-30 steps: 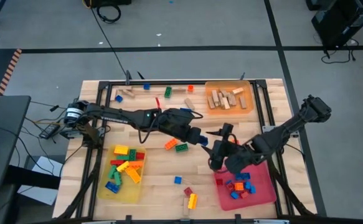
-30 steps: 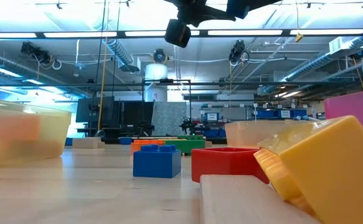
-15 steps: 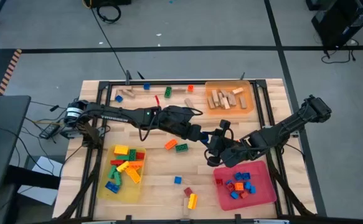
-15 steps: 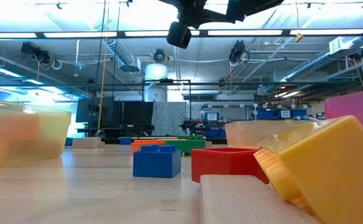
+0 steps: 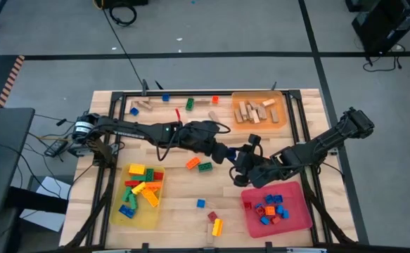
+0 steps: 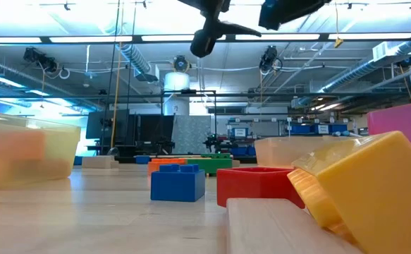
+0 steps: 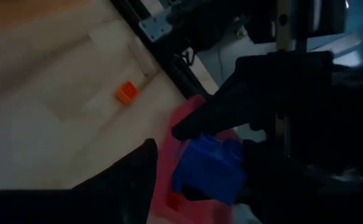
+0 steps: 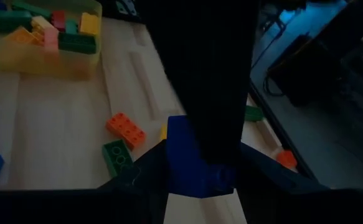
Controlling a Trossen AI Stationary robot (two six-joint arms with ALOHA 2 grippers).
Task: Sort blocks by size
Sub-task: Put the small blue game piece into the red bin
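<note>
A small blue brick (image 8: 193, 163) hangs above the middle of the worktop (image 5: 183, 193), just toward 3 o'clock from its centre, where the 2 arms meet. The right gripper (image 5: 244, 159) has its jaws closed on the brick. The left gripper (image 5: 226, 152) sits close against it from the 9 o'clock side. One of the left jaws stands clear of the brick, with the tray's pink showing in the gap, so they look spread.

It reads as a hand-off in mid-air. The brick is small, and the red tray (image 5: 299, 216) of small pieces lies at 4 o'clock, on the right arm's side of the worktop, so passing it across probably spares the left arm a long reach.

A yellow tray (image 5: 138, 219) of larger bricks sits at 8 o'clock. An orange tray (image 5: 280, 121) of tan wooden pieces sits at 1 o'clock. An orange brick (image 5: 192, 163) and a green brick (image 5: 205, 166) lie loose at the centre, not yet sorted, and more strays lie along the 12 o'clock edge and near 6 o'clock.

Much is lost in shadow. From above, the brick itself shows only as a small blue patch among the dark wrists. Both wrist cameras see mostly black casing, and the left gripper's second jaw cannot be made out. The table-level camera catches only the arms' undersides at the top of its view.
</note>
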